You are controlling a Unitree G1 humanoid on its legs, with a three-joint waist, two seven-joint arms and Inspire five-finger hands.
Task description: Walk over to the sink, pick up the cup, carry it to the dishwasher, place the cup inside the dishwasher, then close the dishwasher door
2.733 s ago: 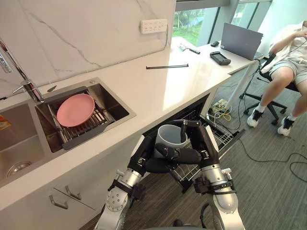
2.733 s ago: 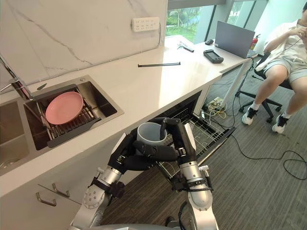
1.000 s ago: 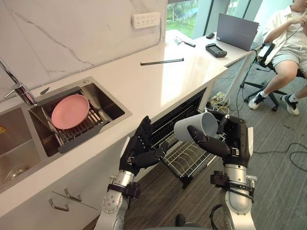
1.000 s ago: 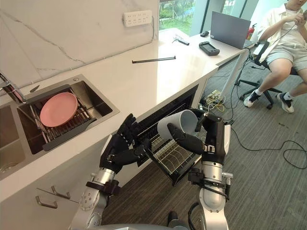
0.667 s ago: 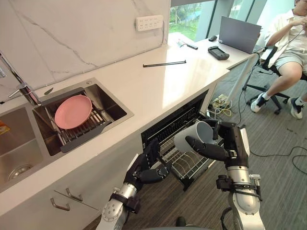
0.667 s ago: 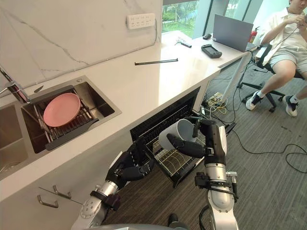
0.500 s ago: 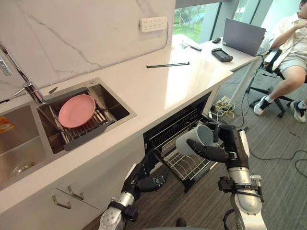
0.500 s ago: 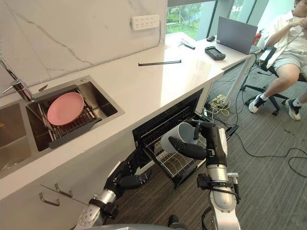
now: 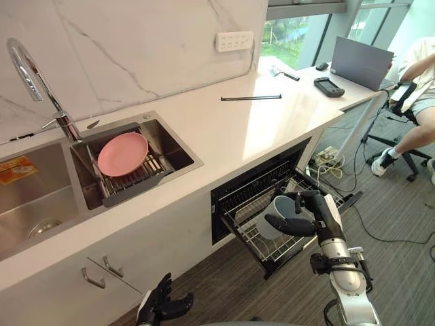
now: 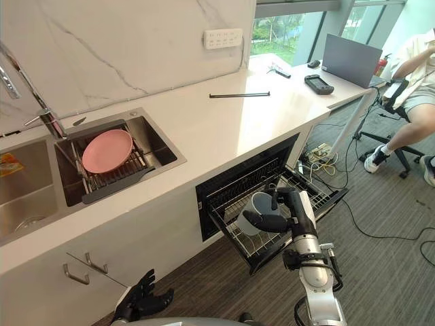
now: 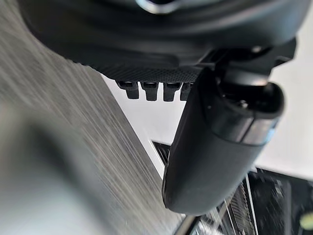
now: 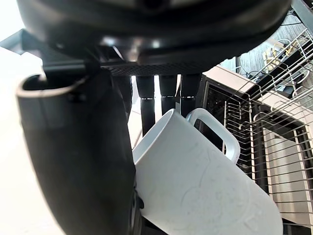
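**Lowering the cup into the dishwasher rack with one hand**

Holding the cup point(image 9: 272, 219) alone now, the right hand point(image 9: 307, 212) has its thumb and fingers curled round the white mug's body; a few seconds ago both hands carried it together, and the left hand point(image 10: 141, 297) has since let go and dropped low beside the cabinet front, fingers loosely spread and holding nothing. The cup has also come down; a second ago it hung at about the height of the countertop point(image 9: 224, 132) edge, and it now sits tilted, mouth up and handle away from the palm, low over the pulled-out wire rack point(image 9: 255, 236) of the dishwasher point(image 9: 248, 185); whether its base already touches the wires I cannot tell. The whole view has shifted too, so part of the apparent change is the camera's own.

For the task this looks like the placing step nearly done; the sink point(image 9: 173, 155), with only a pink plate point(image 9: 123, 153) on its drainer, is behind it. Release should wait until the cup rests steady between the wires; the dishwasher door point(image 10: 338, 198) lies open and remains to be shut, with the rack pushed in first.
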